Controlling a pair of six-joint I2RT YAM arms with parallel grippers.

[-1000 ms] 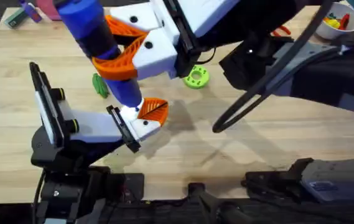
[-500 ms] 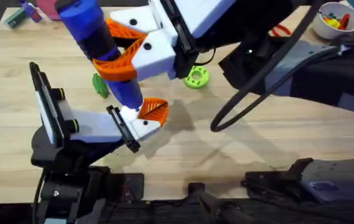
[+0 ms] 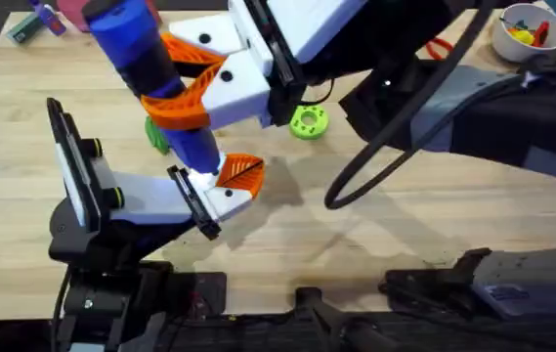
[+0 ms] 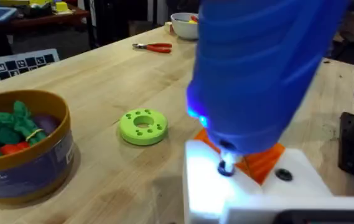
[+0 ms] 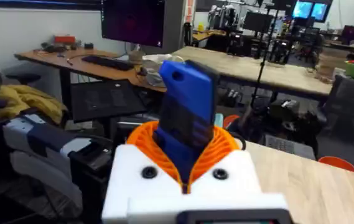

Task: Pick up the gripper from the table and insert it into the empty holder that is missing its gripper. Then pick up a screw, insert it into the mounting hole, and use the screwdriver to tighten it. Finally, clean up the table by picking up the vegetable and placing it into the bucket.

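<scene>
Screwdriver point(image 3: 150, 73) stands clamped between the right gripper's point(image 3: 188, 86) orange fingers, tip down on the screw in the holder point(image 3: 221, 198), where the orange gripper point(image 3: 239, 173) already sits; I cannot tell the left fingers' state; tightening seems underway; vegetable point(image 3: 156, 133) lies on the table point(image 3: 434, 205), not yet in the bucket point(image 4: 21, 149).

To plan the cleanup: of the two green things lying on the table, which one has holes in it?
The bright green round disc. The other, the dark green vegetable, is elongated and partly hidden behind the screwdriver.
</scene>
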